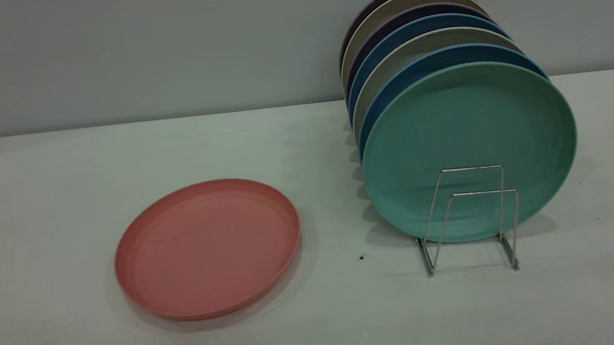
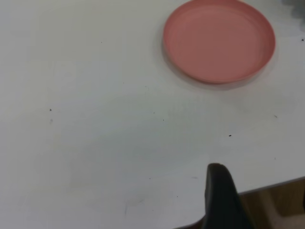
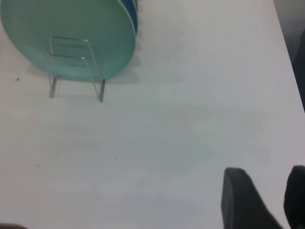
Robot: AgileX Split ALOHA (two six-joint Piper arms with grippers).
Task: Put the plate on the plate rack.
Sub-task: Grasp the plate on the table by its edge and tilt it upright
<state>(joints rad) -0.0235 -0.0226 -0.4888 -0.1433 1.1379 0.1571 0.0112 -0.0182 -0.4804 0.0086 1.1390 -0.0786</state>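
The salmon-pink plate [image 1: 208, 248] lies flat on the white table at the left, rim up; it also shows in the left wrist view [image 2: 219, 40]. The silver wire plate rack [image 1: 469, 219] stands at the right, its two front loop dividers empty, and it also shows in the right wrist view [image 3: 76, 67]. Neither gripper shows in the exterior view. My left gripper [image 2: 261, 179] is open and empty above the table's edge, well away from the pink plate. My right gripper [image 3: 266, 169] is open and empty over bare table, apart from the rack.
Several plates stand upright in the rack, a mint-green one [image 1: 469, 147] at the front with blue ones [image 1: 388, 85] behind. A grey wall runs behind the table. The table's edge, with a wooden surface [image 2: 281, 200] beyond it, lies close to my left gripper.
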